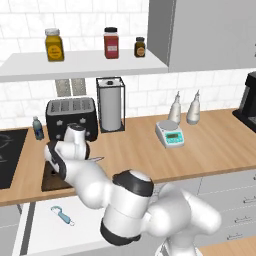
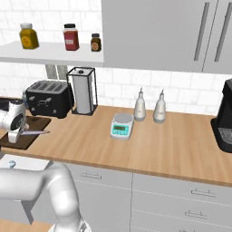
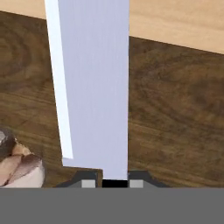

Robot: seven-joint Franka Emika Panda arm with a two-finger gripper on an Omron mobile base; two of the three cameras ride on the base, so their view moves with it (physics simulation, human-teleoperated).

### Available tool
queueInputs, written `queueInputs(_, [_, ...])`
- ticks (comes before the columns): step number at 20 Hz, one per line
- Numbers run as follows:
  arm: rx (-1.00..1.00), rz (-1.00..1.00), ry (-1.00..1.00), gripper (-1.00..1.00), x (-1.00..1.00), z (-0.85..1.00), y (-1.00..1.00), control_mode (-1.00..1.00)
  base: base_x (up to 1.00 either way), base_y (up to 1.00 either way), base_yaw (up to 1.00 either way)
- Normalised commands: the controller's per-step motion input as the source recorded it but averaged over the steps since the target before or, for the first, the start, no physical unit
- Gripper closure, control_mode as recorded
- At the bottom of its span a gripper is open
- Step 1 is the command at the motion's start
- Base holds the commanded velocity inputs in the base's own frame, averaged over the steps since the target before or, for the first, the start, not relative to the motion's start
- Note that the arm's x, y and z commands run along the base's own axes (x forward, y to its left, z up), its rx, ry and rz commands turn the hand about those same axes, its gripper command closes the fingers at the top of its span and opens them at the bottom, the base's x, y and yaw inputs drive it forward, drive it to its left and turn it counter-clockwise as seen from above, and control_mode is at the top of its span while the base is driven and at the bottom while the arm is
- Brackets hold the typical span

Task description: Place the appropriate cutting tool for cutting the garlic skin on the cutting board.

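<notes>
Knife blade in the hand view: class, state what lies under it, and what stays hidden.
Under the knife blade lies the dark cutting board, with tan countertop past its far edge. The garlic sits beside the blade. The board directly beneath the blade is covered.

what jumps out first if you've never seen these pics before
The big white robot arm dominates the foreground, bent over the left end of the wooden counter. Its end effector holds a knife whose silver blade stretches above the dark cutting board, with the garlic beside it. Behind stand a black toaster and a paper towel holder.
</notes>
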Motion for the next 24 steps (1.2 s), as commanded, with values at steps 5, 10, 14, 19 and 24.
queueInputs(5, [-0.06,0.00,0.03,1.00,-0.02,-0.25,0.27,-1.00,0.00,0.00,0.00])
queueInputs(10, [-0.04,0.00,0.02,1.00,0.00,-0.30,0.17,-1.00,0.00,0.00,0.00])
queueInputs(14, [-0.06,0.00,0.03,-1.00,-0.03,-0.37,0.19,-1.00,0.00,0.00,0.00])
queueInputs(19, [0.01,0.00,0.00,-1.00,-0.21,-0.06,0.00,-1.00,0.00,0.00,0.00])
queueInputs(24, [0.02,0.00,0.00,-1.00,-0.36,0.36,-0.03,-1.00,0.00,0.00,0.00])
